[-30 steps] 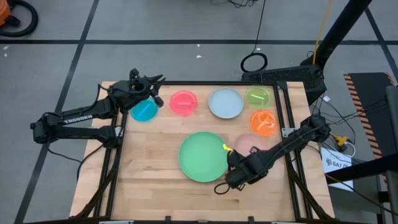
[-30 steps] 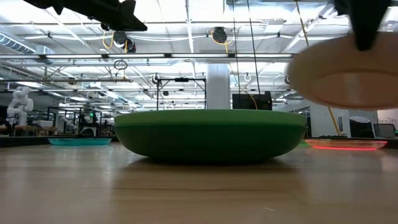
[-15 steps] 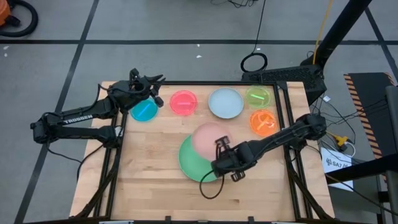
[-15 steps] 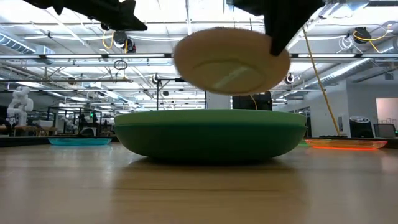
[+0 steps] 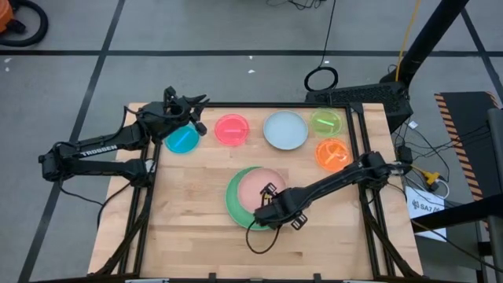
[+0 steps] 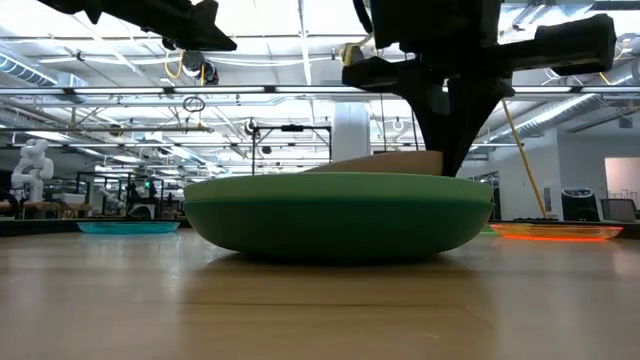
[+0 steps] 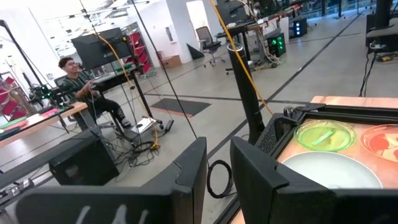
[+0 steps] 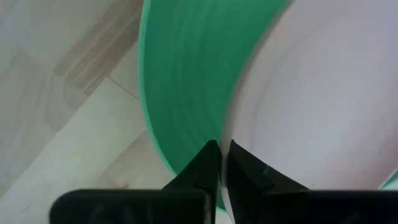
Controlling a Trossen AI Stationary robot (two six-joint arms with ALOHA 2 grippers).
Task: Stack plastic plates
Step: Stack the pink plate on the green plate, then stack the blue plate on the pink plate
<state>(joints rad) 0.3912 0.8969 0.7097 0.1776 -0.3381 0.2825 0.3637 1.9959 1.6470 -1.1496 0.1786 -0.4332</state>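
A pale pink plate [image 5: 258, 187] lies tilted inside a large green plate [image 5: 236, 206] at mid-table. My right gripper [image 5: 273, 207] is shut on the pink plate's near-right rim. The low view shows the pink plate [image 6: 385, 162] sloping up out of the green plate [image 6: 335, 215] toward my right gripper [image 6: 450, 120]. Whether another plate lies under the green one is not visible. My left gripper [image 5: 193, 112] waits above the far-left corner by the translucent blue plate [image 5: 182, 140], its fingers close together and holding nothing. My right gripper pinches the pale pink plate's rim [image 8: 235, 130] between its two fingers [image 8: 208, 163], coming from above and slanting in from the table's right. The held side stands a little raised [image 6: 425, 156]. The opposite side rests inside the green plate [image 8: 186, 81].
Along the far edge sit the translucent blue plate, a pink-red plate [image 5: 232, 130], a light blue plate [image 5: 285, 130] and a yellow-green plate [image 5: 326, 122]. An orange plate [image 5: 332, 155] lies by the right edge. Bare wood [image 5: 189, 212] shows left of and in front of the green plate.
My right gripper has carried the pale pink plate from the table's right side leftward over the green plate, then down. The plate, held clear in the air a second ago, now lies tilted in the green plate. The gripper has stayed shut on its rim.
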